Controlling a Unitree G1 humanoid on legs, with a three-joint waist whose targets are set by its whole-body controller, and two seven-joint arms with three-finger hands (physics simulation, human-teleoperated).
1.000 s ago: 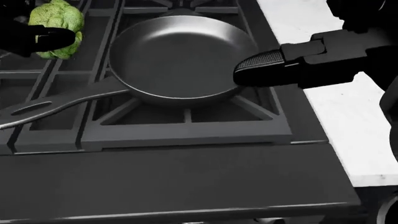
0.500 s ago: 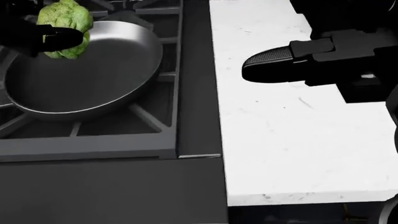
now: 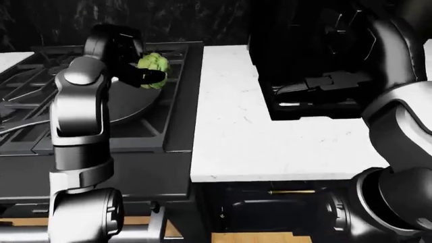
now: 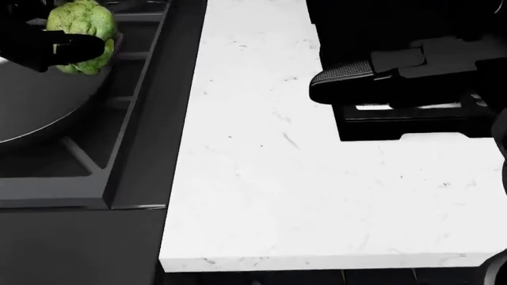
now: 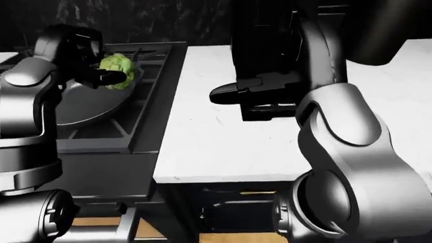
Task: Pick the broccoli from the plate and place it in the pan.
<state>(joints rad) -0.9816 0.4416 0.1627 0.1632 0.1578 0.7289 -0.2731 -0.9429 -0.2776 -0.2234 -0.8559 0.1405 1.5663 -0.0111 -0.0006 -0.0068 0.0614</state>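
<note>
While the broccoli (image 4: 78, 34) sits high at far left of head view, L hand (image 4: 43, 46) is wrapped round it, black fingers (image 4: 79, 47) crossing the green head, grip closed on it. Broccoli is held above the right rim of the pan (image 4: 35, 104), off the pan floor; whether it touches the rim, can't tell. Pan is a grey skillet on the black gas stove (image 4: 95, 178), only its right part in head view. Grate bars visible under and right of pan. Plate not in any view.

L-eye view: L arm (image 3: 79, 106) rises from bottom left, grey upper segments, elbow bent, forearm reaching in over the stove toward the pan.

R hand (image 4: 372, 80) hangs over the white marble counter (image 4: 269, 178), right of stove, well apart from pan and broccoli. One ribbed black finger (image 4: 340, 76) points left, roughly level. Nothing seen in it; fingers look extended, not curled, so reads as open. R-eye view shows same hand (image 5: 253, 90) above the counter, grey R arm (image 5: 338, 126) coming in from bottom right.

Black boxy appliance (image 3: 304, 66) stands on counter at far side, just behind R hand; type unclear. Dark backsplash (image 3: 168, 20) beyond stove. Counter's near edge overhangs dark cabinet space; wood-tone floor strip (image 3: 243, 237) at bottom of eye views.
</note>
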